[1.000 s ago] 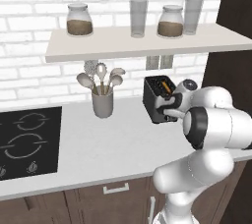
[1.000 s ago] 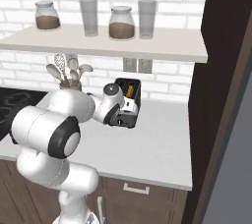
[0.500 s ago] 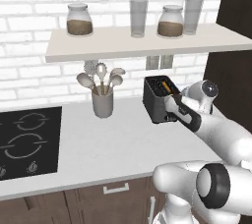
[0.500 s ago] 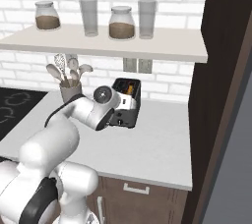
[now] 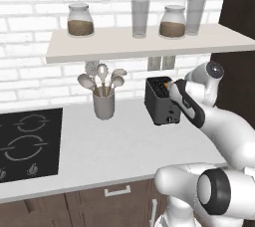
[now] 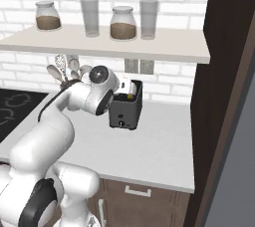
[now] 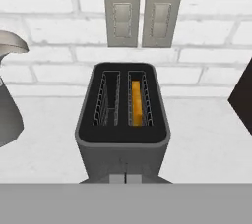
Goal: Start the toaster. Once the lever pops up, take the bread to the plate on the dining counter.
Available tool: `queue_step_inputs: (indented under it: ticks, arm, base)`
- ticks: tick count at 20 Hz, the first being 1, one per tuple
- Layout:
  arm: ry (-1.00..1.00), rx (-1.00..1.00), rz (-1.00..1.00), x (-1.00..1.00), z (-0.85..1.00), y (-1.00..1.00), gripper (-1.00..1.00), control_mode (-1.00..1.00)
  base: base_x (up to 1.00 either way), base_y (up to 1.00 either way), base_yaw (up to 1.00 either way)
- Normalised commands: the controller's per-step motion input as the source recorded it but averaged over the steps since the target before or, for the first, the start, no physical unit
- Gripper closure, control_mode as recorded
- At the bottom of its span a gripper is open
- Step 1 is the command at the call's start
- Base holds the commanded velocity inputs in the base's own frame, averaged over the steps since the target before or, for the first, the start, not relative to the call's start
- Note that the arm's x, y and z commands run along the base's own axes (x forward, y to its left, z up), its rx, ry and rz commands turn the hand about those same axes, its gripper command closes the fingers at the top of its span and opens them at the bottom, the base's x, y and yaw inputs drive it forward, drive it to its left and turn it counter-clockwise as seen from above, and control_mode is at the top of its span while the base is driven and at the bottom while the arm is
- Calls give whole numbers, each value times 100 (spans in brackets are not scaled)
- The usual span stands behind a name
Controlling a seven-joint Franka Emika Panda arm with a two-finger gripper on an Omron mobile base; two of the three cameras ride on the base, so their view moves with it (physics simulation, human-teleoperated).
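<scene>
Two slots run along the top of the toaster (image 5: 162, 100), which in the left base view stands on the pale worktop (image 5: 109, 146) near the brick wall, under the shelf (image 5: 144, 42). The arm reaches in from the right, and its dark wrist sits just beside the toaster's right side; the fingertips are hidden behind the hand, so whether the gripper is spread or closed cannot be told. A grey utensil cup (image 5: 103, 104) with spoons stands to the toaster's left, and a black hob (image 5: 27, 141) lies further left. On the shelf are two jars (both with brown contents) and two glasses.

From the right base view, the toaster (image 6: 126, 107) is partly covered by the arm's elbow and hand, which press close against its left and top. Two wall sockets (image 6: 138, 66) sit on the bricks just above it.

Looking along the hand, the toaster (image 7: 123, 120) is right below, its slots pointing away towards the wall. The bread (image 7: 137, 101) sits low in the right-hand slot, glowing orange, while the left-hand slot is bare wire. The sockets (image 7: 141, 18) are above, and the utensil cup (image 7: 9, 105) shows at the left edge.
</scene>
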Motion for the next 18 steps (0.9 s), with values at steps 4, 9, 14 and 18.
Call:
queue_step_inputs:
  ticks: [4,9,14,18]
  arm:
    - [21,0,0,6,7,-1,-100,-100]
    - [9,2,0,0,-14,-3,-100,-100]
    - [0,0,0,0,-27,0,-100,-100]
    - [-13,0,0,3,-11,0,-100,-100]
  base:
    - [0,0,0]
    - [0,0,0]
    - [0,0,0]
    - [0,0,0]
